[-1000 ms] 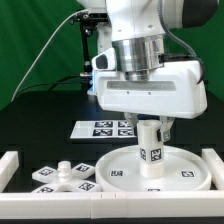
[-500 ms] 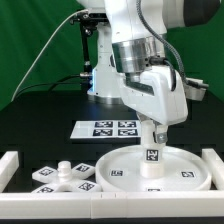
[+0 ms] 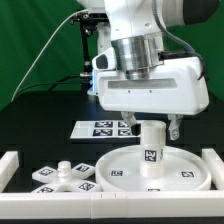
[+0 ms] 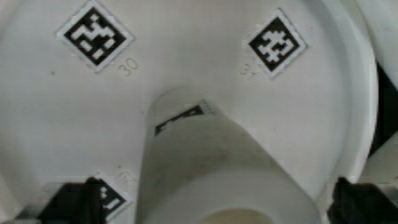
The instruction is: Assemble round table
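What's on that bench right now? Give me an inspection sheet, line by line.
Surface: black table, white border rail at its edges.
Job's things: leg upright on the round disc; cross base lying loose on the exterior view's left.
Clutter: nothing seen; marker board lies behind the disc.
Tool: tool open, fingers either side of the leg's top, apart from it.
Cables: two thin cables arcing on the exterior view's left.
Surroundings: green backdrop.
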`<state>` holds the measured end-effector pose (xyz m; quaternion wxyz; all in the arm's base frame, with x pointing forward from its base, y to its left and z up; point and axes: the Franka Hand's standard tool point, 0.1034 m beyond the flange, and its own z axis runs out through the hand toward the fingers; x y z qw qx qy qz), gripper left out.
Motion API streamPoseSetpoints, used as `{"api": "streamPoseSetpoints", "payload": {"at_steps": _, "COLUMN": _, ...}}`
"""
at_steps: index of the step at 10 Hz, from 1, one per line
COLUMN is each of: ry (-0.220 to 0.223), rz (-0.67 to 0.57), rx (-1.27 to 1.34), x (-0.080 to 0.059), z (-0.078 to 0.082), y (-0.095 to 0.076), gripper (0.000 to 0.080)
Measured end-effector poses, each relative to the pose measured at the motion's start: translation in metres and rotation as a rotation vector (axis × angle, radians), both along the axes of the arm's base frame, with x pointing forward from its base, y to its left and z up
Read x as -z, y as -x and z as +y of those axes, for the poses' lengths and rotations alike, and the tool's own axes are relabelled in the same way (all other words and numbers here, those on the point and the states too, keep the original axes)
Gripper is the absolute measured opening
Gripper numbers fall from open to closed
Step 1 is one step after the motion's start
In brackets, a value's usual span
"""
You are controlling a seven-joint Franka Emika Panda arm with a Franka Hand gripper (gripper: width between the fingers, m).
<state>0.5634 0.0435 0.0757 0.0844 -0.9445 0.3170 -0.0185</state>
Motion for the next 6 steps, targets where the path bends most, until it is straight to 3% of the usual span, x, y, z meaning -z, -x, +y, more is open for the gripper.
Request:
{"api": "streamPoseSetpoints", "payload": {"at_steps": 3, "ry": 0.032, "rz": -0.034, "rx": -0.253, "x": 0.0013, "z": -0.0024, "y": 0.0002, "gripper": 0.0649}}
{"api": "streamPoseSetpoints", "payload": {"at_steps": 6, "ry": 0.125, "rz": -0.085, "rx": -0.801, "x": 0.0, "z": -0.0027, "y": -0.0008, "gripper": 0.0649}}
